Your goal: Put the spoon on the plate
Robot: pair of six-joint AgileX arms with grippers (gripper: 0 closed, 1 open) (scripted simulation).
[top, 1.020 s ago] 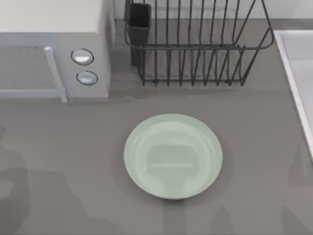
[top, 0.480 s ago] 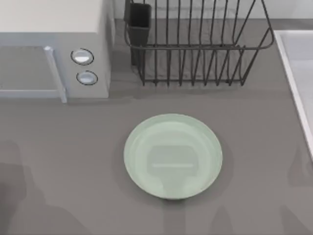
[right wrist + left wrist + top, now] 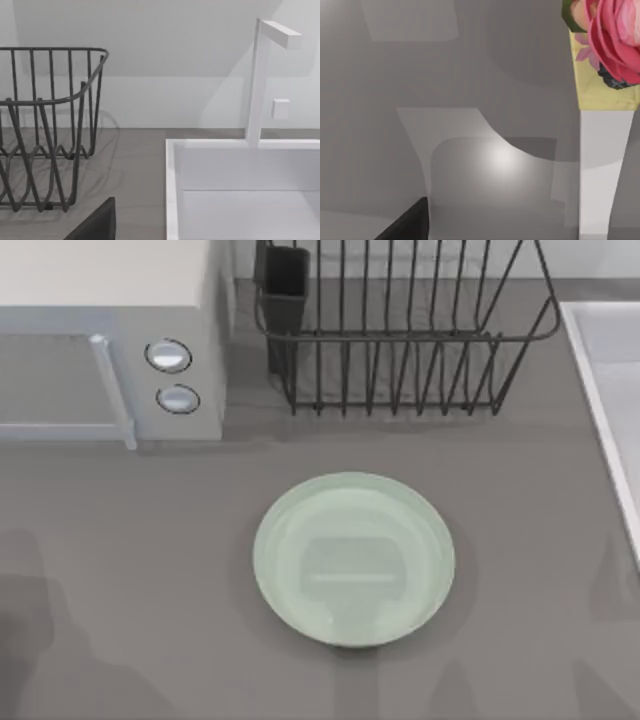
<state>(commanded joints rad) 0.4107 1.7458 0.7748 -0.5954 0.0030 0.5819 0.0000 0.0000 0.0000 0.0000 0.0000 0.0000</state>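
The work surface is a flat grey countertop (image 3: 130, 540) with soft shadows lying across its near left and right parts. The pale mint-green plate (image 3: 353, 558) sits flat on it, a little right of the middle and nearer the front edge, with nothing on it; bare counter runs all round its rim. At the back left stands a pale microwave (image 3: 110, 340) with two round knobs (image 3: 168, 356) on its front face and a bar handle beside them. Just to its right, along the back, is a dark wire dish rack (image 3: 400, 340) with a dark cutlery cup (image 3: 285, 285) fixed at its left end. A white sink (image 3: 610, 390) runs along the table's right edge.

In the left wrist view a flower vase appears close up: its white body runs across smooth grey surface, and the red-pink flowers sit at the body's end on a yellowish patch. A dark finger (image 3: 407, 225) of the left gripper juts in at the frame's edge; whether that pincer is spread or pressed together cannot be told.

The right wrist view looks across the counter to the dish rack's end and the sink basin with its white angular faucet (image 3: 260, 80) against a plain pale wall (image 3: 165, 50). One dark finger (image 3: 97, 225) of the right gripper shows there, and its state likewise cannot be told.
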